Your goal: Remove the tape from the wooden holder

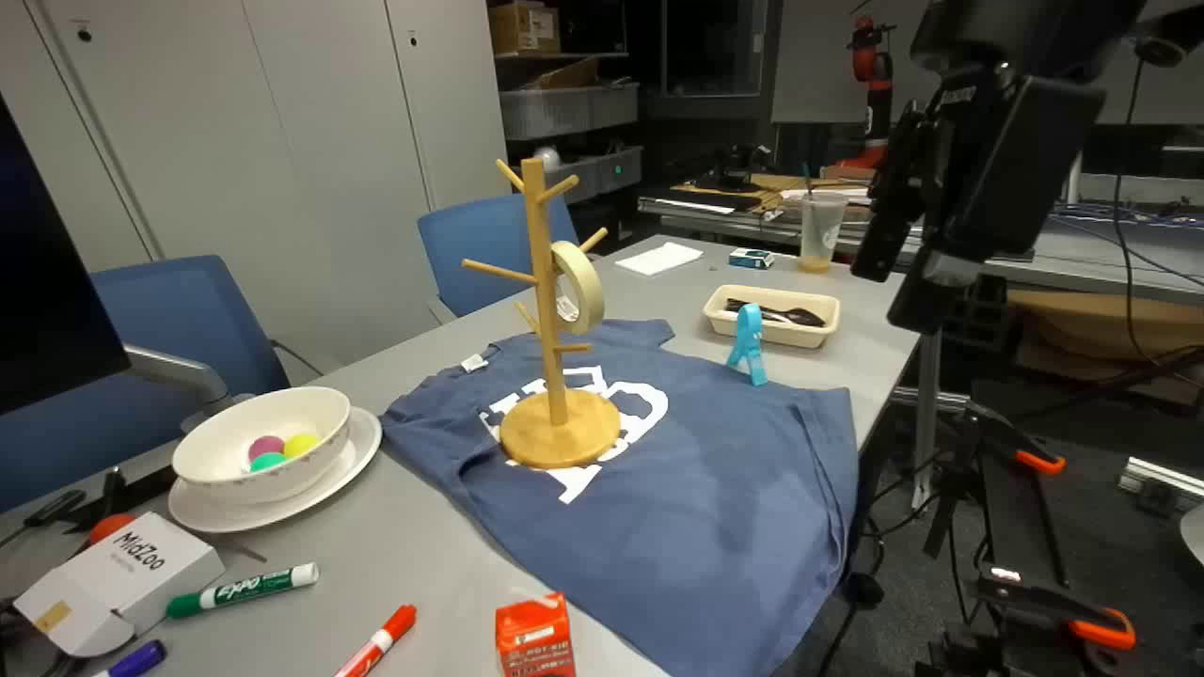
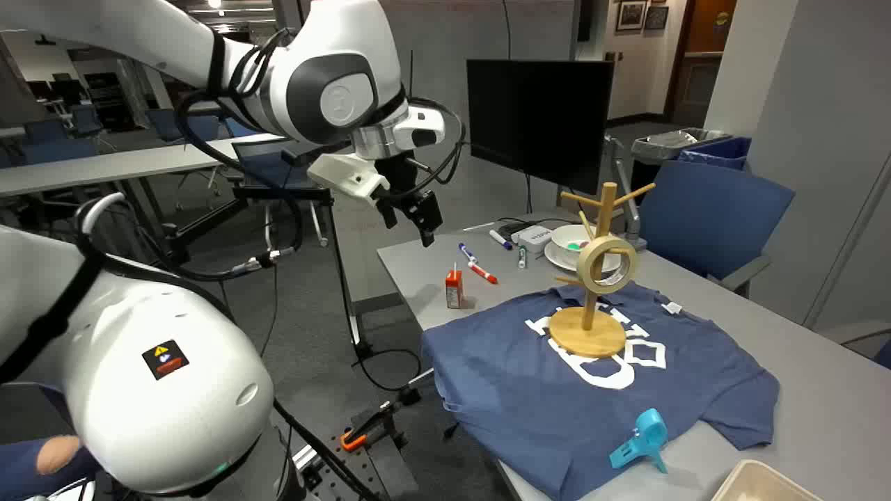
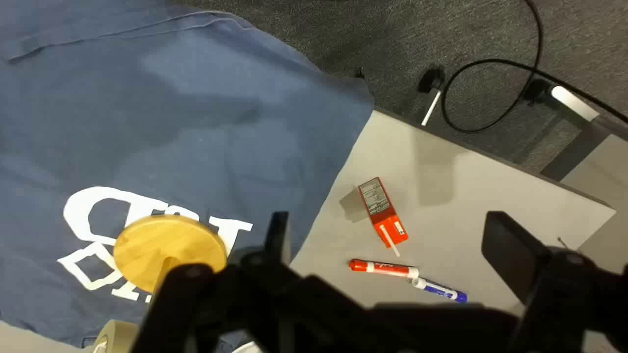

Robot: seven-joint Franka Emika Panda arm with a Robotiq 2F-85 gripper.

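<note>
The wooden holder stands upright on a blue T-shirt, in both exterior views [image 1: 560, 432] [image 2: 588, 335]. The tape, a cream ring, hangs on one of its pegs, beside the pole, in both exterior views [image 1: 590, 291] [image 2: 586, 268]. My gripper is up in the air, apart from the holder and tape, in both exterior views [image 1: 892, 290] [image 2: 409, 228]. In the wrist view the gripper [image 3: 387, 230] is open with nothing between its fingers. The holder's base [image 3: 169, 245] and part of the tape [image 3: 119, 338] show at lower left; my gripper hides most of the pole.
The T-shirt [image 1: 715, 508] covers the table's middle. A red carton [image 2: 454, 289] and markers [image 3: 385, 267] lie near one end. A white bowl [image 1: 221, 442] on a plate, a blue clip [image 1: 750, 343], a tan tray [image 1: 720, 324] and a monitor [image 2: 539, 125] stand around.
</note>
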